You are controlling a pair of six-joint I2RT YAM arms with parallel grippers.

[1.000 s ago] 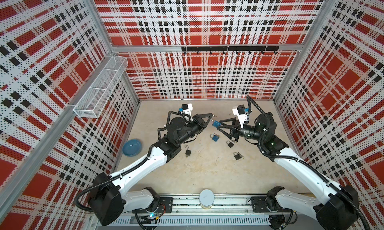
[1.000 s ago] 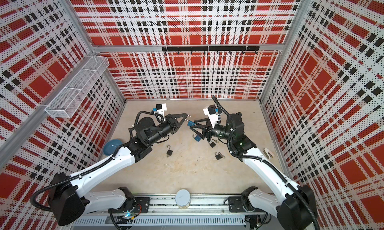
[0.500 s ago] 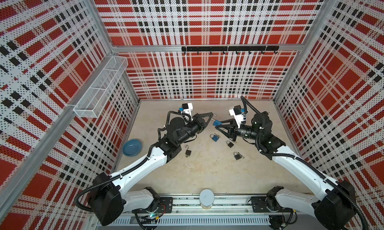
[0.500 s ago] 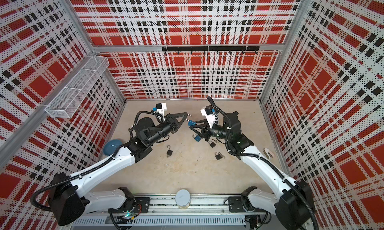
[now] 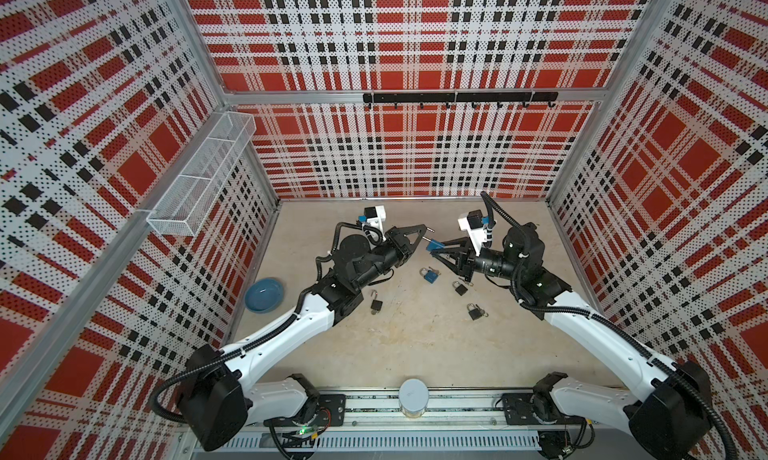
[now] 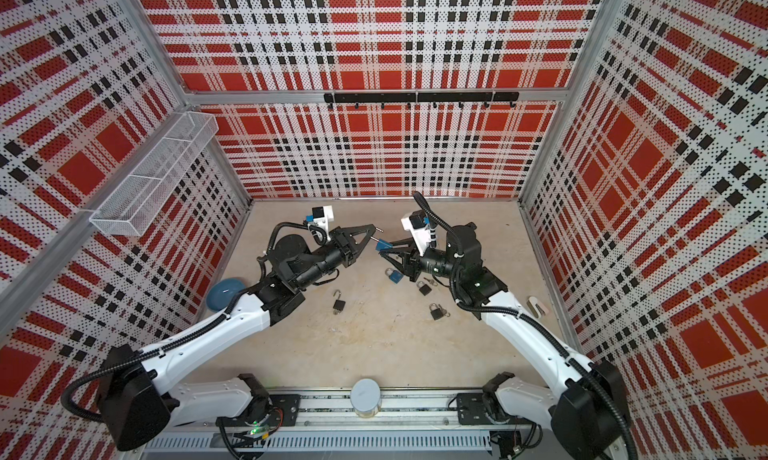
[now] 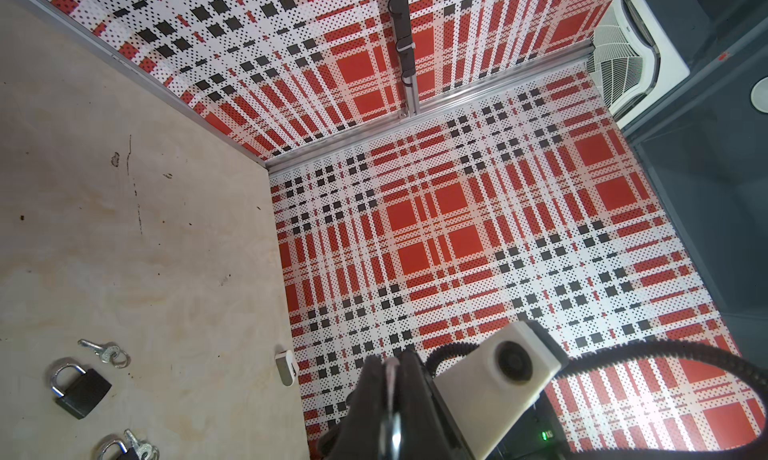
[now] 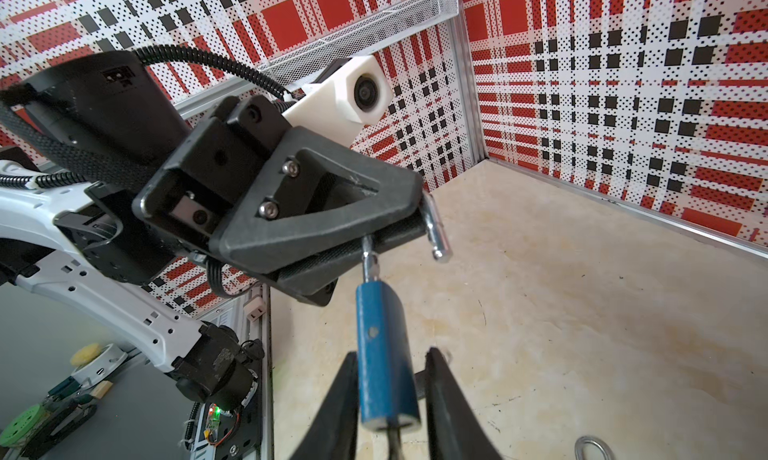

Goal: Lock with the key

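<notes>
- left gripper (image 5: 422,233) clamped on blue padlock (image 8: 384,345) shackle, held aloft over table (image 5: 415,354) middle, nearer the back edge
- right gripper (image 8: 390,354) jaws straddle its body, gap on one side; can't tell if gripping
- spare padlocks (image 5: 476,311) lie near the middle; front edge bare

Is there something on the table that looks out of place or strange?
A small white part lies alone beside the right wall, apart from the padlocks. The raised blue padlock has its shackle swung open.
</notes>
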